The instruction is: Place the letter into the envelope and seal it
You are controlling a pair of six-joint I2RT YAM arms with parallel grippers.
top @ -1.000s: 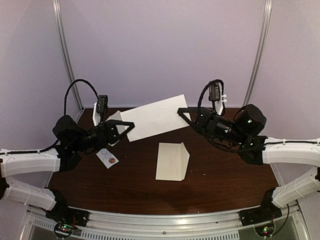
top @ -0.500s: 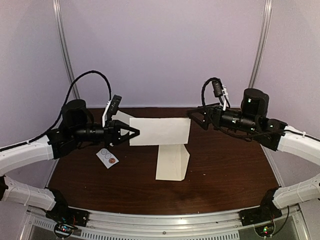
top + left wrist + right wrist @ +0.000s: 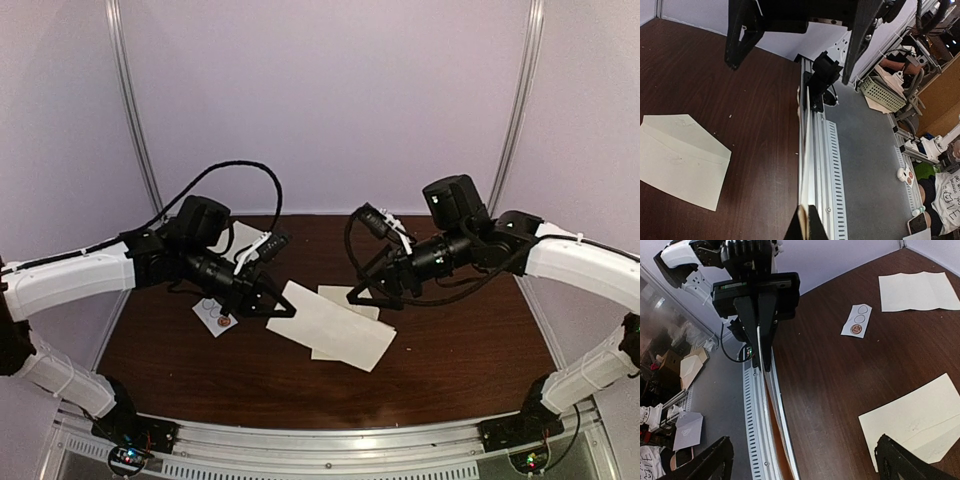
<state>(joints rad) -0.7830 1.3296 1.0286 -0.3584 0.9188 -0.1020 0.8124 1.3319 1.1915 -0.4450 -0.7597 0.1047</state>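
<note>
No legible txt or labels on the table, any view.

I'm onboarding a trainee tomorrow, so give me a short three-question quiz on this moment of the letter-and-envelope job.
1. Short answer: is the white sheet inside the envelope yet?
2. True or false: the right gripper stands open, gripping nothing.
3. What does the left gripper hold? A) the envelope B) the white sheet C) nothing

Key: 1 no, the sheet is held by one short edge and the envelope lies on the table; 2 true; 3 B.
</note>
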